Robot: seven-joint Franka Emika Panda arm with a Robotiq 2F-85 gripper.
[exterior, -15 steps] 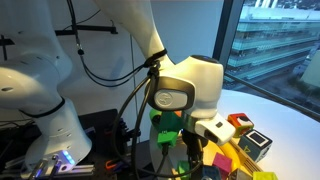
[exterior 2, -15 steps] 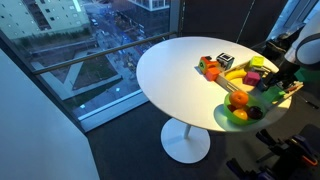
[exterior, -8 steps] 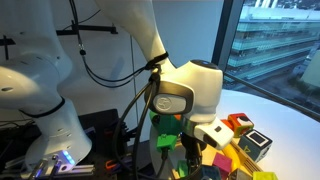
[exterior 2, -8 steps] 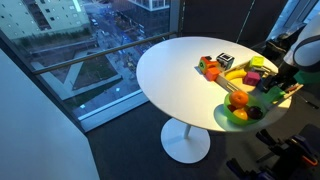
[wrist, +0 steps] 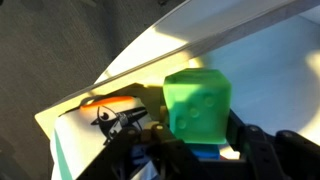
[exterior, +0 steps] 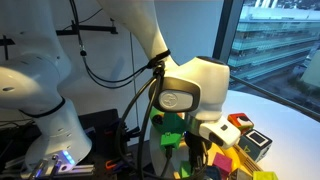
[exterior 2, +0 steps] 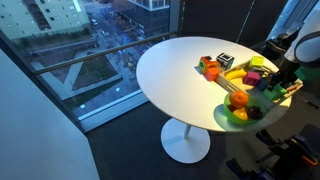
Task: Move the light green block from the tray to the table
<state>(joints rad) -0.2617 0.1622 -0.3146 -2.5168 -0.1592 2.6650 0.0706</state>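
Wrist view: small plain light green toy block (wrist: pixel 197 103) sits clamped in the Robotiq gripper (wrist: pixel 200 148), one dark finger (wrist: pixel 262 150) on each side, jaws narrowed onto its flanks. Block is roughly cubic, no clear long axis. One broad face is turned to the wrist camera and shows faint dots. Its edges are rotated slightly off square to the frame. A small blue piece (wrist: pixel 206 153) shows just under the block's lower edge; what it is cannot be told. An orange shape lies to the left, blurred.

In an exterior view the block (exterior: pixel 171 124) hangs below the gripper's white and grey housing, beside a dark blue block and a magenta block. Whether its underside clears the surface below cannot be told.

Farther out, the shallow rectangular light wooden tray (exterior 2: pixel 213 79) lies on the round white smooth-topped table (exterior 2: pixel 170 70), near the table's edge on the robot's side, with the coloured blocks in it. The gripper is over the tray's end nearest the arm. A round green bowl (exterior 2: pixel 232 118) holding an orange ball (exterior 2: pixel 238 99) stands just beside the tray.
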